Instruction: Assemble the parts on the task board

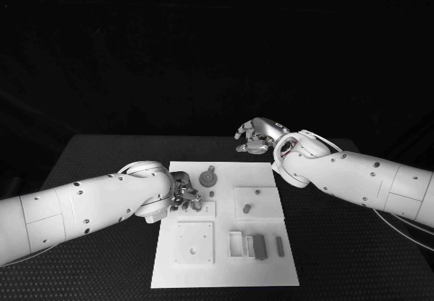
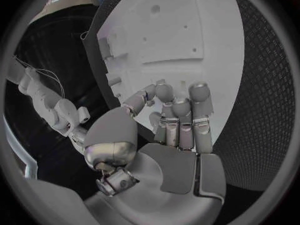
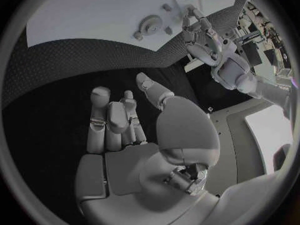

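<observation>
The white task board point(image 1: 226, 276) lies in the middle of the black table. A grey gear point(image 1: 208, 180) stands near its far edge, also in the right wrist view as the gear point(image 3: 150, 22). A short grey part point(image 1: 246, 208) sits on a raised square, and two long grey parts point(image 1: 260, 246) lie near the front right. My left hand point(image 1: 185, 193) hovers over the board's left side, just beside the gear, fingers curled in with nothing seen in them point(image 2: 178, 120). My right hand point(image 1: 258, 135) hangs beyond the board's far edge over the bare table, fingers curled, holding nothing point(image 3: 112, 125).
White raised blocks point(image 1: 194, 241) and slotted holders point(image 1: 237, 243) stand on the board's near half. The black table point(image 1: 100, 163) stretches wide on both sides of the board. My right forearm point(image 1: 362, 179) crosses above the board's far right corner.
</observation>
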`<state>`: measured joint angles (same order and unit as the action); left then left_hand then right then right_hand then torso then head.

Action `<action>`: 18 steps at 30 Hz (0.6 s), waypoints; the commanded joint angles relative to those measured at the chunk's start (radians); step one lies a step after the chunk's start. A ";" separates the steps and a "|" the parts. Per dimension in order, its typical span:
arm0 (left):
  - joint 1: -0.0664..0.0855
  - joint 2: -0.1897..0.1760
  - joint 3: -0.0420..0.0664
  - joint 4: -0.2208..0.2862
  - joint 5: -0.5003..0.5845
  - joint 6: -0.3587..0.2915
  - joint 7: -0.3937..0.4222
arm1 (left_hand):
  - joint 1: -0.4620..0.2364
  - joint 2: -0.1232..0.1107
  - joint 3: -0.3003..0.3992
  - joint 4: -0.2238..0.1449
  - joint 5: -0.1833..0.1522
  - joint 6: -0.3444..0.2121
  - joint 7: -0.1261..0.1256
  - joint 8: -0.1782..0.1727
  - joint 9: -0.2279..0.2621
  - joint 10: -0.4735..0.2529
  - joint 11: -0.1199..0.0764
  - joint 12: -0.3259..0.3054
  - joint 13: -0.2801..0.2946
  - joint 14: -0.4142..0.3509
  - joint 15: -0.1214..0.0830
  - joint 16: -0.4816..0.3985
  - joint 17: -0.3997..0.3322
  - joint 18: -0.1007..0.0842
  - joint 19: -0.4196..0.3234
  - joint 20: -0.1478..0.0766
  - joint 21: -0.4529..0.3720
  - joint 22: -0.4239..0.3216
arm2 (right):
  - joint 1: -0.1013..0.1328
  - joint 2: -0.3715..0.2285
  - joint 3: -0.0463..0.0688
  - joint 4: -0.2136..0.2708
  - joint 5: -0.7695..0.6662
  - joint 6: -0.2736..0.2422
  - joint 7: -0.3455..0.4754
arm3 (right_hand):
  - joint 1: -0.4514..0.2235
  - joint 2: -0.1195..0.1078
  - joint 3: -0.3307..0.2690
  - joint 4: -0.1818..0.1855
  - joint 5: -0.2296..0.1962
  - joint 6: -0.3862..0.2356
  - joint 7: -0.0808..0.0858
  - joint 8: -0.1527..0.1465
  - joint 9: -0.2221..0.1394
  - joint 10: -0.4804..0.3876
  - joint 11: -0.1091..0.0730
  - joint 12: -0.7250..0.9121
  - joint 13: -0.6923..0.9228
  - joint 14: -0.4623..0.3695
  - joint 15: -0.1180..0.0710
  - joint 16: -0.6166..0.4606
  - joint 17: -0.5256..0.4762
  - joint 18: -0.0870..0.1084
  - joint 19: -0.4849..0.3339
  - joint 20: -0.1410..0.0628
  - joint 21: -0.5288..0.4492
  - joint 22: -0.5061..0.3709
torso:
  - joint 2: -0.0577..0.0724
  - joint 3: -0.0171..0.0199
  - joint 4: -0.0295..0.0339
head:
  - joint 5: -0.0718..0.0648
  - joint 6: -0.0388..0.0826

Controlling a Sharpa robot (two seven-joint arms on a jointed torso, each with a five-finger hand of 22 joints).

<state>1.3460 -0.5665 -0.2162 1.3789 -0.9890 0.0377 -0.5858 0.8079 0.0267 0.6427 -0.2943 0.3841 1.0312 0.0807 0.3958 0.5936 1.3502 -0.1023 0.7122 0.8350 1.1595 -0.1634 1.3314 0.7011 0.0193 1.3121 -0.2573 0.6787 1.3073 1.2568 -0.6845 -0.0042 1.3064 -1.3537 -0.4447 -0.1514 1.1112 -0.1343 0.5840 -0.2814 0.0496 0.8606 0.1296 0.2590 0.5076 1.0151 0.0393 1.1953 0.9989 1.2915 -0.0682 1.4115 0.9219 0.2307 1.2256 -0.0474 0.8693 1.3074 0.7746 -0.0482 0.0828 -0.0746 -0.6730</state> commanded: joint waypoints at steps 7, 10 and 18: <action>-0.001 0.007 0.000 -0.004 -0.017 0.045 -0.006 | -0.007 0.014 0.014 0.021 -0.016 0.177 -0.087 -0.005 0.406 -0.002 -0.005 0.001 -0.006 0.012 -0.041 0.005 -0.006 0.036 0.021 -0.020 0.003 0.021 | 0.000 0.001 0.000 0.000 -0.001 0.015 0.000 | 0.009 0.002 0.000 -0.004 0.004 -0.017 0.027 0.003 -0.001 -0.005 0.004 0.007 -0.002 -0.007 0.002 -0.006 -0.001 0.031 0.001 -0.003 -0.006 0.019 | 0.000 0.0000 -0.0001 | 0.000 -0.001; -0.001 0.007 0.000 -0.004 -0.016 0.061 -0.009 | -0.007 0.014 0.014 0.021 -0.017 0.176 -0.087 -0.006 0.406 -0.002 -0.005 0.001 -0.006 0.012 -0.041 0.005 -0.007 0.036 0.021 -0.020 0.003 0.021 | 0.000 0.001 0.000 0.000 -0.001 0.017 0.000 | 0.009 0.002 0.000 -0.004 0.004 -0.017 0.027 0.003 -0.001 -0.005 0.004 0.007 -0.002 -0.007 0.002 -0.006 -0.001 0.031 0.001 -0.003 -0.006 0.019 | 0.000 0.0000 -0.0005 | 0.000 -0.002; -0.001 0.008 0.000 -0.008 -0.015 0.067 -0.013 | -0.014 0.014 0.010 0.027 -0.028 0.176 -0.086 -0.010 0.407 -0.004 -0.003 0.001 -0.011 0.009 -0.039 0.006 -0.012 0.036 0.018 -0.020 0.003 0.020 | 0.000 0.001 0.000 -0.001 -0.001 0.017 -0.001 | 0.008 0.002 -0.001 -0.004 0.004 -0.017 0.027 0.003 -0.001 -0.005 0.004 0.007 -0.002 -0.007 0.002 -0.007 -0.001 0.031 0.001 -0.003 -0.006 0.019 | 0.000 -0.0002 0.0003 | 0.000 -0.004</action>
<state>1.3463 -0.5615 -0.2150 1.3701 -1.0014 0.0738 -0.5926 0.7985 0.0358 0.6380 -0.2858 0.3578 1.0333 0.0786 0.3881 0.6397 1.3513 -0.1013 0.7122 0.8250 1.1629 -0.1668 1.3313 0.6899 0.0193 1.3156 -0.2574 0.6787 1.3081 1.2567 -0.6839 -0.0042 1.3051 -1.3536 -0.4392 -0.1523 1.1112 -0.1343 0.5839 -0.2814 0.0496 0.8625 0.1317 0.2590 0.5077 1.0151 0.0393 1.1994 0.9980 1.2916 -0.0682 1.4115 0.9219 0.2307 1.2241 -0.0456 0.8694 1.3074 0.7746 -0.0483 0.0827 -0.0750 -0.6764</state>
